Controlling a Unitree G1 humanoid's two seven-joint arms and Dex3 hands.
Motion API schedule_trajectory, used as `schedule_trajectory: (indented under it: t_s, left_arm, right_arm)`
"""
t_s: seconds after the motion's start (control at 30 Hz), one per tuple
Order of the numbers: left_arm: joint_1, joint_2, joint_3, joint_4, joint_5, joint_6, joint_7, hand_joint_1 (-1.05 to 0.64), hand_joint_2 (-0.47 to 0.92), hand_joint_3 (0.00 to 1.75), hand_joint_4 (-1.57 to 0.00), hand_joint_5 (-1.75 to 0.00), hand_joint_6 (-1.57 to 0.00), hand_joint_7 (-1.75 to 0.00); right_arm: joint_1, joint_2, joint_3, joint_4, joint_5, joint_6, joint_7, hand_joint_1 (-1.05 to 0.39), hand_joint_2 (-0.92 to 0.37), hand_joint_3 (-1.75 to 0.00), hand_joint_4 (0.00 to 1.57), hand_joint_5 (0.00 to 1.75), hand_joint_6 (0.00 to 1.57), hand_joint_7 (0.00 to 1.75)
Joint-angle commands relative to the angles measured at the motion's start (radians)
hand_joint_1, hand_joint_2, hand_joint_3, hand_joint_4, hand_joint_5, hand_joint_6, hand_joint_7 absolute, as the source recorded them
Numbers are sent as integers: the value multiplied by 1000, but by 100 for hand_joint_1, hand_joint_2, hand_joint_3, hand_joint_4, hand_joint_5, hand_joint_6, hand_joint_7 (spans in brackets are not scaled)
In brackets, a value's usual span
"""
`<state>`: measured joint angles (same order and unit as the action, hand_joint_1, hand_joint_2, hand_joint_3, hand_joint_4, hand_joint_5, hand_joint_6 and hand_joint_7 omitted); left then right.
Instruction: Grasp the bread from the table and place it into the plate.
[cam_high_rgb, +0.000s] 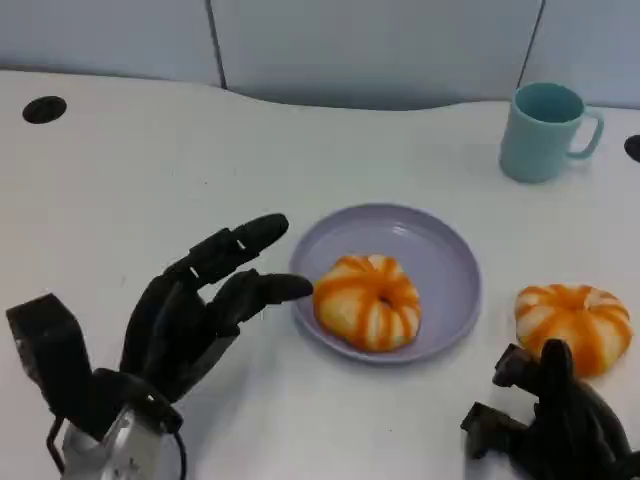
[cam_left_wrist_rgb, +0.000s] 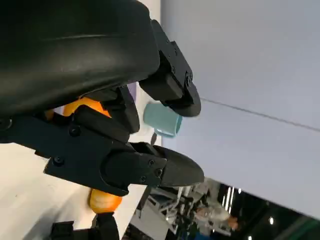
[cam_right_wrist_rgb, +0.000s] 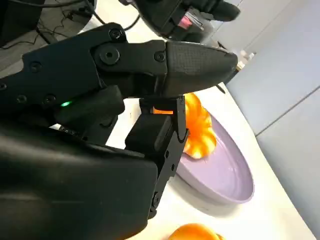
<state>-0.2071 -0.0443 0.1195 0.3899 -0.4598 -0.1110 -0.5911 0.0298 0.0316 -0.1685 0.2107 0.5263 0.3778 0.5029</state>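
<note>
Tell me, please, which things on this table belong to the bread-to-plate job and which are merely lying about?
Part of the job:
- bread on the table, beside the plate
- purple plate
- bread on the plate
- right hand, just short of the loose bread
- left hand, fingers spread beside the plate

Just lying about:
- teal mug, upright behind the plate

A round bun striped orange and cream (cam_high_rgb: 367, 300) sits on a pale lilac plate (cam_high_rgb: 445, 262), a matching striped bun (cam_high_rgb: 574, 323) and a light teal mug (cam_high_rgb: 541, 132) on the white table (cam_high_rgb: 120, 200).
</note>
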Motion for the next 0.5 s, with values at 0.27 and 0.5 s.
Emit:
schedule_trajectory:
  t_s: [0.27, 0.5]
  left_arm:
    - [129, 21, 37, -153, -49, 228, 86, -60, 92, 43, -68, -174, -56, -140]
    - [171, 9, 33, -132, -7, 219, 113, -56, 92, 43, -65, -175, -43, -167]
  right_arm:
    - [5, -1, -5, -6, 6, -13, -2, -55, -92, -43, 125, 119, 115, 109]
    - [-1, -3, -17, 19, -5, -54, 1, -55, -92, -43, 126, 117, 114, 106]
